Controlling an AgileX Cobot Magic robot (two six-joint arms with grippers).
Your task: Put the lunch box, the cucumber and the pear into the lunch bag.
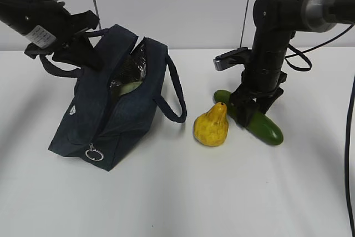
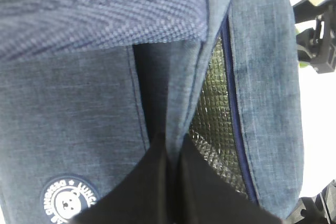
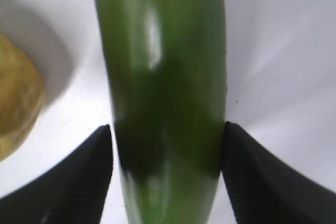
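The dark navy lunch bag [image 1: 119, 120] [image 2: 68, 103] stands at the left with its top unzipped and the foil lining showing. A pale green bit of the lunch box [image 1: 131, 87] shows inside it. My left gripper [image 1: 91, 54] [image 2: 173, 142] is shut on the fabric edge of the bag's opening. The yellow pear [image 1: 211, 127] [image 3: 16, 98] sits on the table right of the bag. The dark green cucumber [image 1: 267, 127] [image 3: 163, 66] lies beyond it. My right gripper [image 1: 247, 116] [image 3: 168, 135] straddles the cucumber's middle, one finger touching it and the other a sliver off.
The bag's loop handle [image 1: 175, 95] hangs out toward the pear, and its metal ring pull [image 1: 94, 152] lies at the near end. The white table stretches bare in front of the objects. A white wall stands behind.
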